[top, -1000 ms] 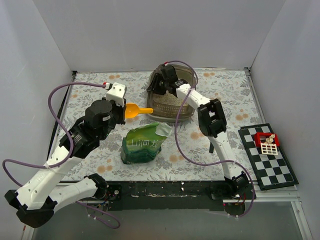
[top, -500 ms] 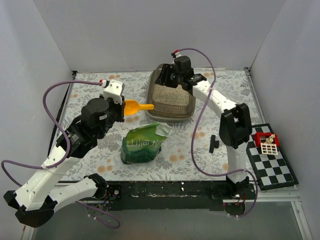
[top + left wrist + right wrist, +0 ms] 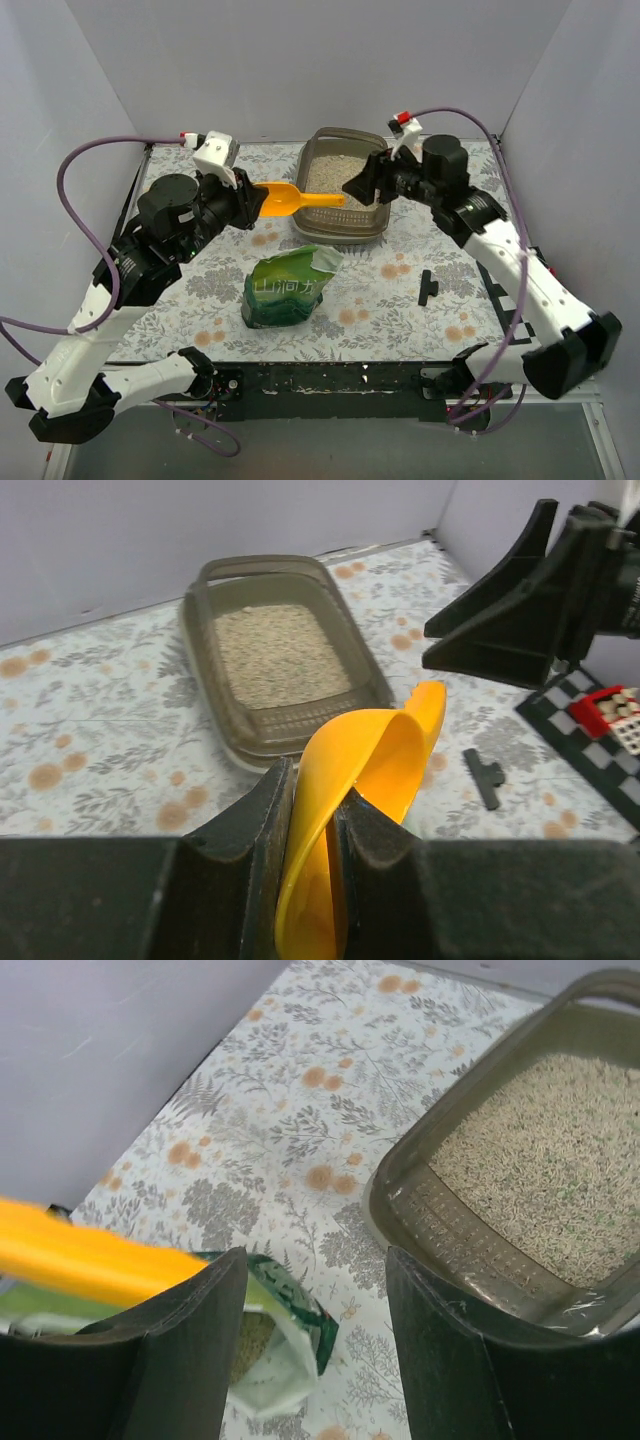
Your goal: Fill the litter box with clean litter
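Litter box (image 3: 337,230) was the target, and the left gripper (image 3: 312,802) was pinched narrow on the scoop (image 3: 372,762). It gripped the bowl's wall, and the handle stuck out toward the right gripper (image 3: 365,186). That one stood wide and held nothing. The handle tip sat just beside its jaws, not between them.

No grains showed in the scoop. Litter (image 3: 326,172) already covered the box floor, and the bag (image 3: 285,290) lay open-mouthed nearer the arms.

It looked like a scoop handover between fills. Next, the right jaws would need to line up square on that thin handle and close before the left let go.

The box lay flat, open side up, at the far middle of the table (image 3: 450,300), just behind the bag. Its long axis ran away from the arms toward the back wall, with the ribbed short end facing them.
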Tool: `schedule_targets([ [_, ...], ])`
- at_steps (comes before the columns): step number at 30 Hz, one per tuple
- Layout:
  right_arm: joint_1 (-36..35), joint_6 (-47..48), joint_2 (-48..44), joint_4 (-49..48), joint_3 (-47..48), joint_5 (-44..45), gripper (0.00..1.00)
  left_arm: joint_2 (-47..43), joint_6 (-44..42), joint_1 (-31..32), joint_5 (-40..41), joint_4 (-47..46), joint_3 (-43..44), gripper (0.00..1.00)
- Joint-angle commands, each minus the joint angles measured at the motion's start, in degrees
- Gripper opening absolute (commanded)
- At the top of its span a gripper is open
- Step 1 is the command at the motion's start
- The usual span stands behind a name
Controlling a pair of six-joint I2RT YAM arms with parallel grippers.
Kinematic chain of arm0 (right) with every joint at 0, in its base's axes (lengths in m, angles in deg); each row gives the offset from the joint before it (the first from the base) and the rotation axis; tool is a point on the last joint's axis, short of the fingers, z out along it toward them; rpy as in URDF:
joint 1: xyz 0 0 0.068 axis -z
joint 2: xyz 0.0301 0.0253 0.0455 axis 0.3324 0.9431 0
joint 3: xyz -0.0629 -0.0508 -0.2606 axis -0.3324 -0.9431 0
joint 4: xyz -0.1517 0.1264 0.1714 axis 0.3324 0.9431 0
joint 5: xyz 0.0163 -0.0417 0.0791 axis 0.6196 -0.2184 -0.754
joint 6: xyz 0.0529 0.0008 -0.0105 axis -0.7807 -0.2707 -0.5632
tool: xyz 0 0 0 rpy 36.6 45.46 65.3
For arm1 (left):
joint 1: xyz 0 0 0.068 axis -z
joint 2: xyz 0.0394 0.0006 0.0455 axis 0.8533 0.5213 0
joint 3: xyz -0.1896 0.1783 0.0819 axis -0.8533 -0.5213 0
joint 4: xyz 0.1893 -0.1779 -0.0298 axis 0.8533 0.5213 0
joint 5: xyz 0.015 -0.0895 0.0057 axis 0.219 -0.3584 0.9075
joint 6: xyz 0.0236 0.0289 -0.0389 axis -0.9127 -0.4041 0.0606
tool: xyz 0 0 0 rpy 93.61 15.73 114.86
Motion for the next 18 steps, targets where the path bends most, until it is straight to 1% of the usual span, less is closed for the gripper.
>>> schedule_targets([
  [1,-0.15,7.88,-13.67,2.40,-3.80,-6.74,0.66,2.52,8.22,-0.23,-11.10,0.13,4.69,0.00],
  [3,-0.15,9.11,-19.47,4.95,-5.65,-5.44,0.67,4.01,10.94,-0.23,-14.01,-0.04,6.18,0.00],
  [4,-0.15,9.20,-22.11,5.66,-6.62,-4.30,0.69,4.46,12.26,-0.23,-16.37,-0.22,6.45,0.00],
  [6,-0.24,9.55,-27.13,7.50,-7.33,-3.41,0.72,4.90,14.29,-0.31,-18.32,-1.53,6.28,0.00],
  [10,-0.15,7.28,-31.27,11.98,-6.10,-4.46,0.72,4.46,17.45,-0.23,-20.87,-4.96,4.35,0.00],
  [14,-0.15,4.29,-34.09,9.89,-8.38,-7.71,0.74,4.37,20.35,-0.31,-24.65,-8.56,2.50,0.00],
  [18,-0.15,1.30,-36.37,6.38,-8.56,-5.70,0.76,4.64,22.38,-0.31,-28.25,-10.67,1.97,0.00],
])
